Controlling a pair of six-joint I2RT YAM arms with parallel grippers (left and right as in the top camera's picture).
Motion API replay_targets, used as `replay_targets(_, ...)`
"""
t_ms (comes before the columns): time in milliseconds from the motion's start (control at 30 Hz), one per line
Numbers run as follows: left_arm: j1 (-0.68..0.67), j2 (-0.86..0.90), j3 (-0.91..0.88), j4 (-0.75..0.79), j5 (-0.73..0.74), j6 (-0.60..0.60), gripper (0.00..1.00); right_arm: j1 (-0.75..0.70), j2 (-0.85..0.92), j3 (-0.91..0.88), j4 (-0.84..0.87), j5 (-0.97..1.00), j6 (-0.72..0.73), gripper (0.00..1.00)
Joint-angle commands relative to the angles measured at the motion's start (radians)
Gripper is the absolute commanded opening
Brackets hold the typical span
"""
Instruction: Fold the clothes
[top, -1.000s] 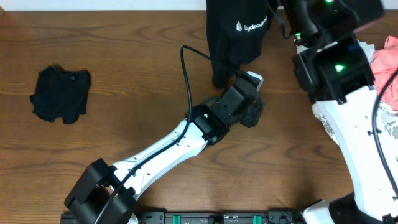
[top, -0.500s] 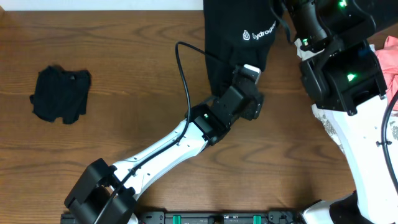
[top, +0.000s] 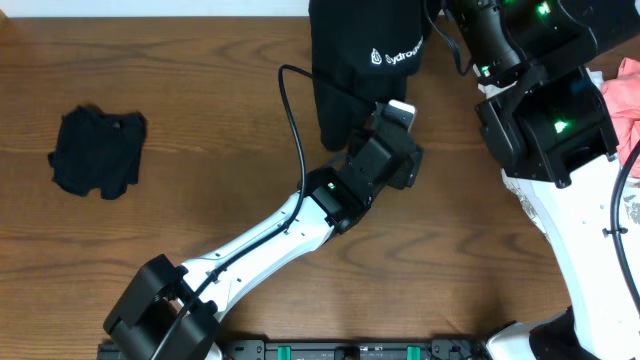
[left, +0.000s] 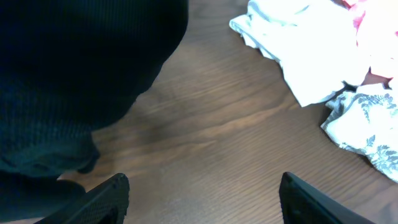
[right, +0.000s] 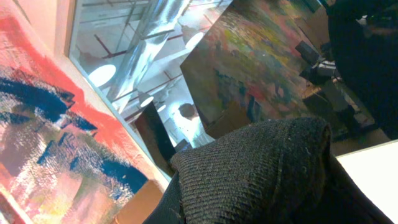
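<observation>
— At upper centre of the overhead view, what is the condition of the black shirt (top: 365, 60)?

— It hangs bunched from the right gripper (top: 448, 20), which is clamped on its upper part. Whether its lower edge touches the surface (top: 200, 120) cannot be told. The left gripper (left: 205, 202) sits just beside that lower edge, fingers apart, with nothing between them.

— What is the recommended procedure for the step in hand?

— The step appears to be taking a second hold, so the shirt can be spread flat.
1. Move the left gripper onto the fabric at the left of its wrist view. Take a single layer at a hem or corner, not the bunched mass.
2. Close fully before pulling.
3. Draw the two grippers apart until the cloth is taut, then lower it onto bare surface.

— Any cautions?

— Lay the shirt down apart from the pile of clothes (left: 311, 56) at the upper right of the left wrist view. Also avoid the small black garment (top: 98, 150) at the far left of the overhead view.
</observation>
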Motion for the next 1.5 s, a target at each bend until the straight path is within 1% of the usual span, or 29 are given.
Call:
replay_targets(0,0.003,-0.016,0.013,-0.015,-0.061,-0.011,0.79,0.006,-0.023,0.030,0.014,0.018,-0.026,0.02)
replay_targets(100,0.003,-0.016,0.013,-0.024,-0.105,-0.023,0.79,0.005,-0.023,0.030,0.018,0.019,-0.026,0.02)
replay_targets(300,0.003,-0.016,0.013,-0.026,-0.106,-0.037,0.79,0.003,-0.022,0.030,0.018,0.076,-0.030,0.02)
replay_targets(400,0.003,-0.016,0.013,-0.035,-0.098,-0.075,0.80,0.004,-0.022,0.030,0.017,0.115,-0.052,0.01)
replay_targets(600,0.002,-0.016,0.014,-0.089,-0.095,-0.161,0.81,-0.012,-0.022,0.030,0.014,0.129,-0.051,0.02)
replay_targets(967,0.000,-0.016,0.014,-0.093,-0.101,-0.160,0.82,-0.023,-0.022,0.030,0.010,0.140,-0.052,0.02)
replay_targets(1167,0.000,-0.016,0.014,-0.070,-0.101,-0.161,0.84,-0.019,-0.022,0.030,0.006,0.130,-0.051,0.02)
replay_targets(1333,0.000,-0.016,0.014,-0.043,-0.014,-0.161,0.84,-0.020,-0.022,0.030,-0.012,0.131,-0.051,0.02)
replay_targets(1467,0.000,-0.016,0.014,-0.021,0.028,-0.175,0.84,-0.019,-0.022,0.030,-0.011,0.130,-0.050,0.01)
